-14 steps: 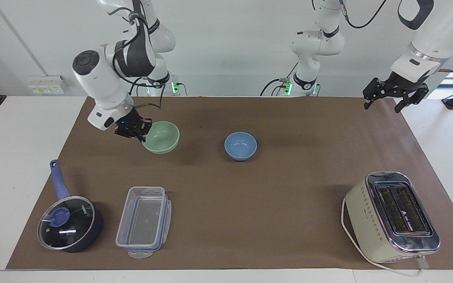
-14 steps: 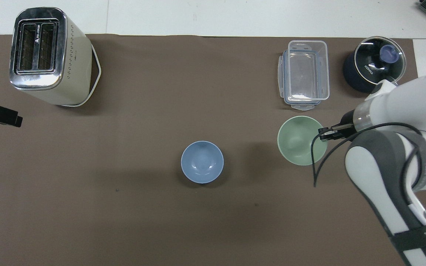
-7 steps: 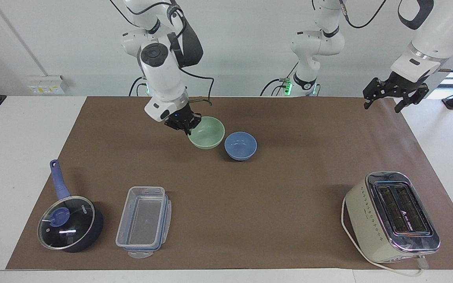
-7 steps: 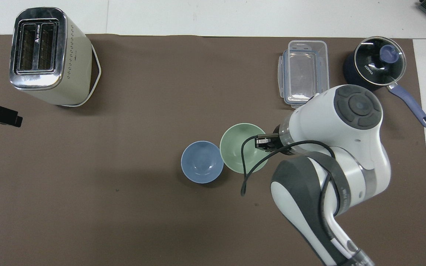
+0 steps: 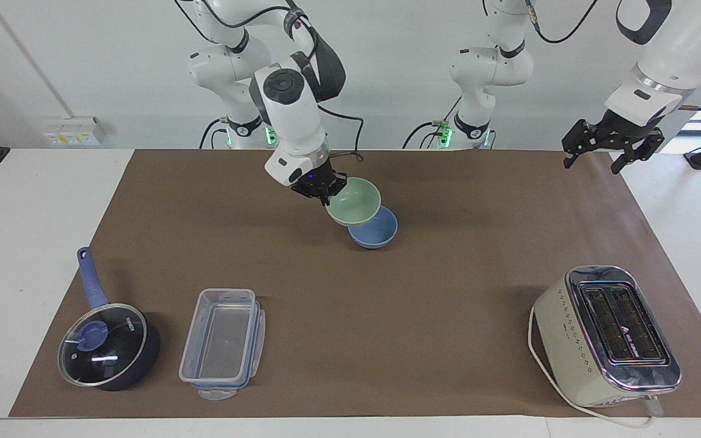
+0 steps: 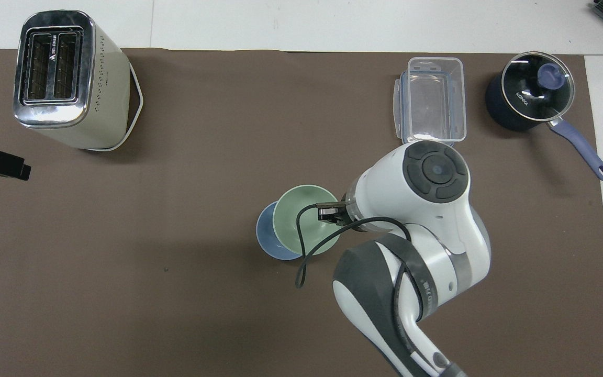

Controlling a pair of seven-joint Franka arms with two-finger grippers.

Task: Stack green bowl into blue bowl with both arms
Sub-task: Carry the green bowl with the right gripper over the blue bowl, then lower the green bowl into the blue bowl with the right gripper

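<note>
Right hand (image 5: pixel 325 192), clamped on small pale mint-green bowl's (image 5: pixel 355 201) rim, holds it over small periwinkle-blue bowl (image 5: pixel 380 234), offset twd right arm's end; left hand (image 5: pixel 610 142) waits w/ fingers apart.

Green bowl (image 5: pixel 355 201): pale mint, plain matte. Blue bowl (image 5: pixel 378 233): light periwinkle, plain. Pot (image 5: pixel 110 347): dark navy, glass lid, blue knob and handle. Container (image 5: pixel 223 342): clear, blue-trimmed. Toaster (image 5: pixel 606 336): cream body, chrome top, dotted side. Table (image 5: pixel 22 201): white, covered by brown mat (image 5: pixel 387 316). Arms: white, black end effectors.
</note>
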